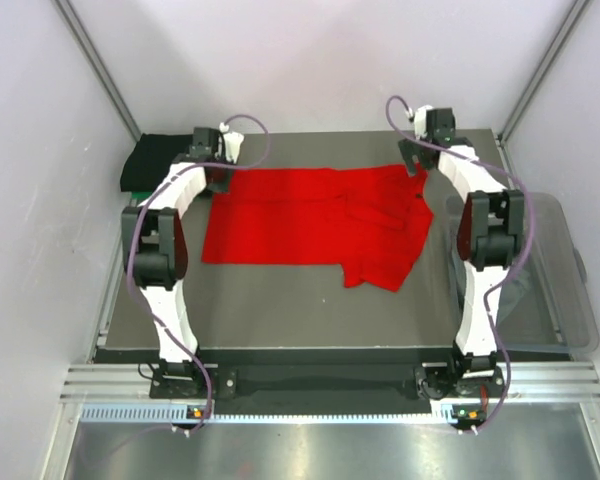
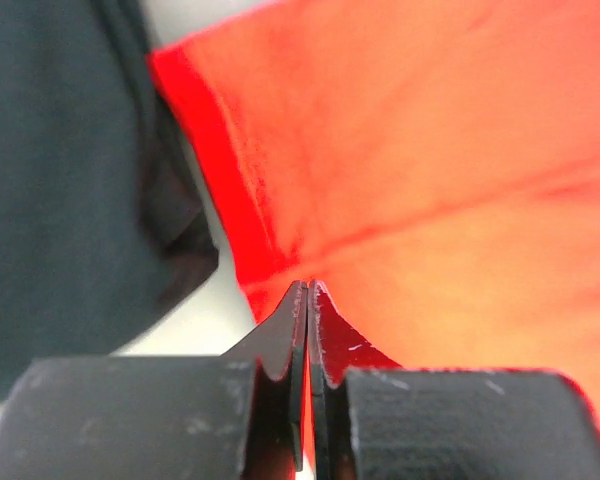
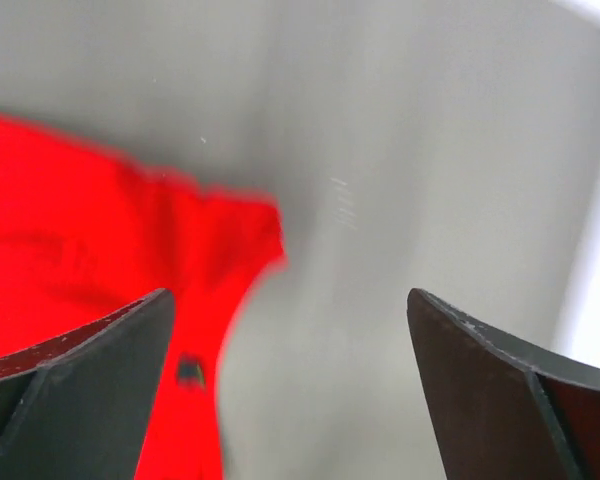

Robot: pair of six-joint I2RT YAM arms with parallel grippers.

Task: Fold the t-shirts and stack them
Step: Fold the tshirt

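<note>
Left gripper (image 2: 308,290) hung shut and empty above far-left edge of red t-shirt (image 1: 310,215); right gripper (image 3: 290,296) hung released, jaws wide, beside far-right corner.

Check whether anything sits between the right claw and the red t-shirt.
Nothing visible does. The right claw hangs open beside a corner of the red t-shirt, with only bare table between them.
</note>
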